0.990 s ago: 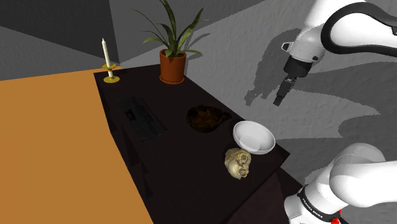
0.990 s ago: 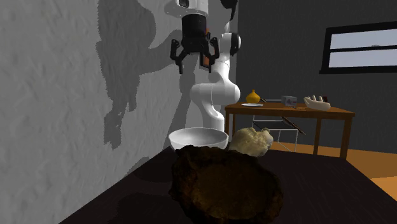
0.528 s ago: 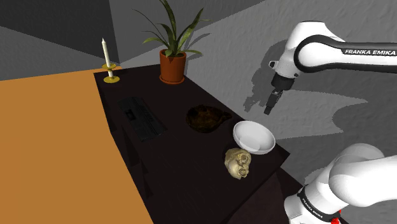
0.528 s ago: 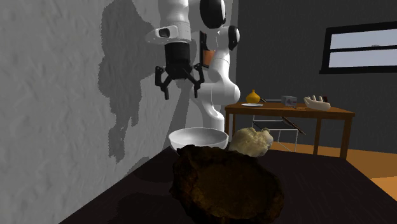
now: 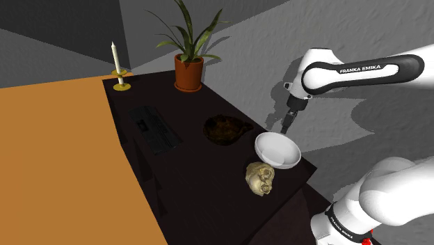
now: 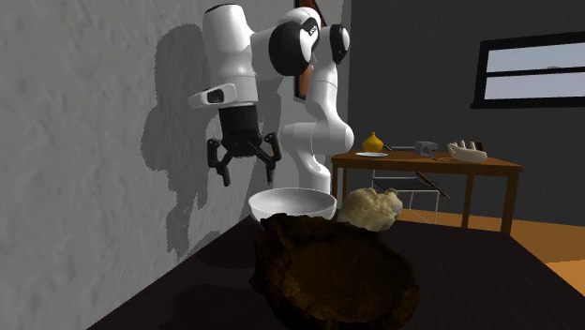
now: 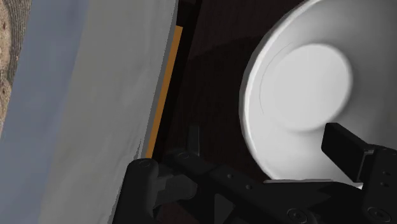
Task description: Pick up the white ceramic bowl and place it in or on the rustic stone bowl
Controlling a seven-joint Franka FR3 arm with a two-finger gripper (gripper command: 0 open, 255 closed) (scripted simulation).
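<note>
arm [image 5: 389, 182] was white, rounded shells with dark joints | forearm [image 5: 407, 66] carried a black band lettered FRANKA EMIKA in white | base ring [image 5: 346, 230] was black, small red mark beside it | gripper [image 6: 246, 169] — all black, two-fingered — showed round screw heads

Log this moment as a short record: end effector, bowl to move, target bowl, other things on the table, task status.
end effector: open, hovering just above the wall-side rim of the white bowl, holding nothing
white bowl: upright, empty, on the dark table near its end by the robot
stone bowl: dark brown, rough-edged, empty, standing apart from the white bowl
others: pale skull beside the white bowl; potted plant and candle at the far end
status: white bowl not yet grasped
</note>
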